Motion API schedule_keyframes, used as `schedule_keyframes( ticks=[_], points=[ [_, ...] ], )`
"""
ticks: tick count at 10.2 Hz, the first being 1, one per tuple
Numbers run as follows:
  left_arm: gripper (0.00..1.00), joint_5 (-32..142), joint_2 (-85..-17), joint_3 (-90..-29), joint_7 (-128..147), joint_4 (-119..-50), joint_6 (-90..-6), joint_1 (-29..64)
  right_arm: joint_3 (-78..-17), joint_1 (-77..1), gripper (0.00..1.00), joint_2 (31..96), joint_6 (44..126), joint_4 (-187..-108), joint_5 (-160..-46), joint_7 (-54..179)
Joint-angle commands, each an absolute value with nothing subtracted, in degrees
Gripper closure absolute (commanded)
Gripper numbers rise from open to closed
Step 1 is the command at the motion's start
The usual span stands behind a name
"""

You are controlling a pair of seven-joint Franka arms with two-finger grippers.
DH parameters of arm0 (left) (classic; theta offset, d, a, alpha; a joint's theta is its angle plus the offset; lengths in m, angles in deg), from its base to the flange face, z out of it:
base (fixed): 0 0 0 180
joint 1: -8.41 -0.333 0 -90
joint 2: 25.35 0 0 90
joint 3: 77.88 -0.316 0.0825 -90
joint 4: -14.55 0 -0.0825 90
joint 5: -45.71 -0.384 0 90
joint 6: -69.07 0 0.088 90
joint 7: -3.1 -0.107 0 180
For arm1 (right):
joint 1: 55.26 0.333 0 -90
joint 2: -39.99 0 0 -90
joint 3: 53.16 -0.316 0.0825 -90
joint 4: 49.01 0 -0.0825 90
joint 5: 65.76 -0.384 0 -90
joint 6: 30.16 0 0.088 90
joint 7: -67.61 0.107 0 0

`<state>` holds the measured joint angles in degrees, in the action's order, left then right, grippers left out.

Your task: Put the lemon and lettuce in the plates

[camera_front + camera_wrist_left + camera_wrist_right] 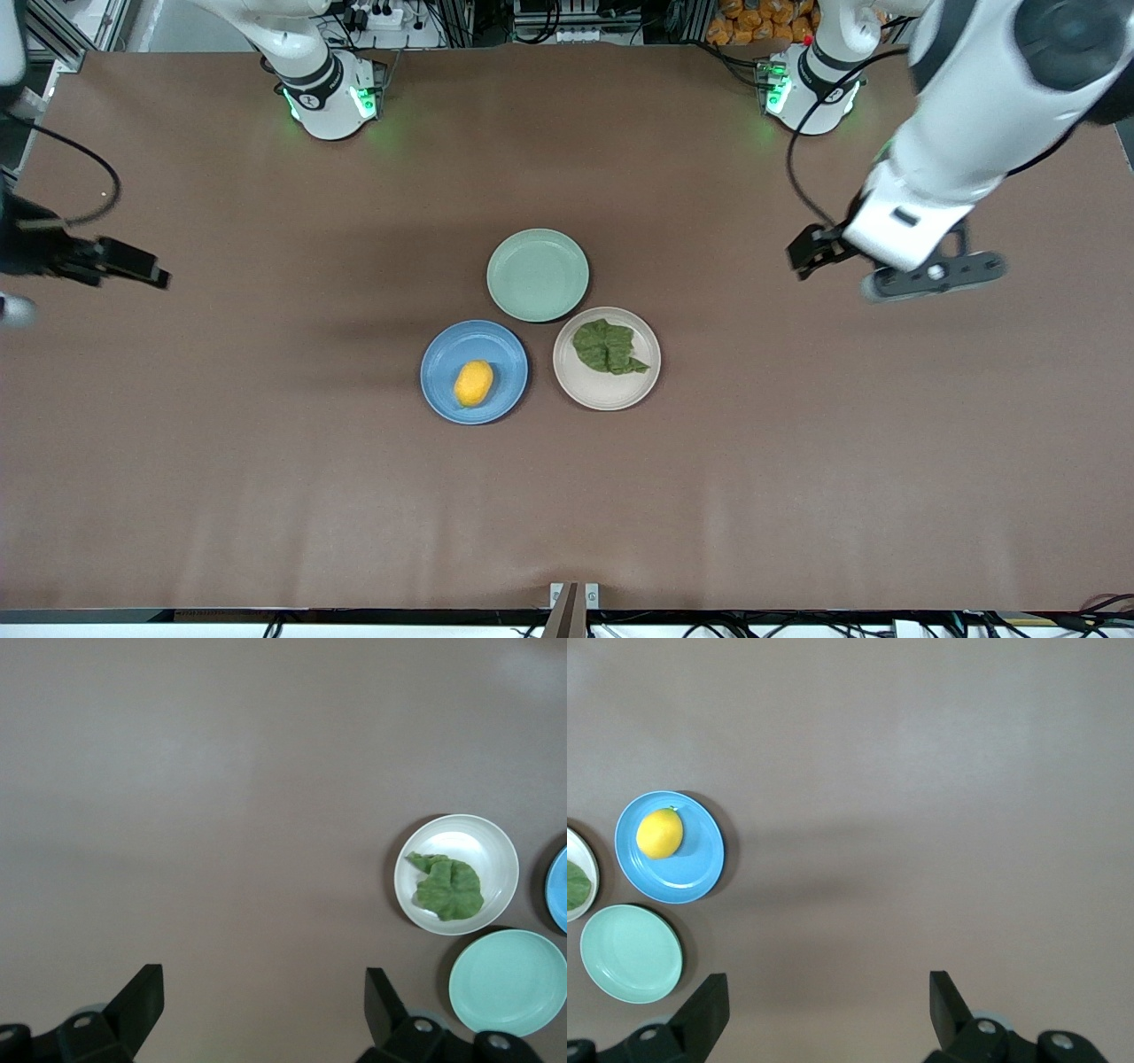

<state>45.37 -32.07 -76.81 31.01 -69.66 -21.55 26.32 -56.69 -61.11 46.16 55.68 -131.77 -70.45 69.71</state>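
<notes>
The yellow lemon (473,383) lies on the blue plate (447,354). The dark green lettuce (607,347) lies on the beige-pink plate (611,396) beside it. My left gripper (808,252) is open and empty, up over bare table toward the left arm's end. My right gripper (142,268) is open and empty over bare table at the right arm's end. The left wrist view shows the left gripper (264,974), the lettuce (450,888) and its plate (496,846). The right wrist view shows the right gripper (828,979), the lemon (659,833) and the blue plate (691,870).
An empty pale green plate (538,275) sits close to both plates, farther from the front camera. It also shows in the left wrist view (507,981) and the right wrist view (631,953). Brown table surface (797,478) spreads all around the plates.
</notes>
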Motion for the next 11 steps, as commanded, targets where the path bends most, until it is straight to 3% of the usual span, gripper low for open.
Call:
schedule_keyframes(
  ticks=[1,6,8,11],
  points=[
    [0.0,46.7,-27.1,-76.9,29.7,-72.2,-18.4,24.6,-57.6,-60.5,0.0,42.4,53.9,-135.0,-66.7,68.9],
    [0.0,47.3,-25.2,-76.3,20.4,-73.1,-18.2,18.4,-57.4,-58.6,0.0,41.8,53.6,-136.7,-64.4,68.5],
    [0.0,47.2,-25.4,-72.0,18.8,-72.7,-17.9,13.5,-57.4,-58.6,0.0,41.9,54.3,-136.7,-64.7,67.3],
    [0.0,46.9,-25.7,-71.2,17.1,-72.5,-17.9,11.3,-57.4,-58.6,0.0,41.9,55.3,-137.1,-65.0,67.3]
  ],
)
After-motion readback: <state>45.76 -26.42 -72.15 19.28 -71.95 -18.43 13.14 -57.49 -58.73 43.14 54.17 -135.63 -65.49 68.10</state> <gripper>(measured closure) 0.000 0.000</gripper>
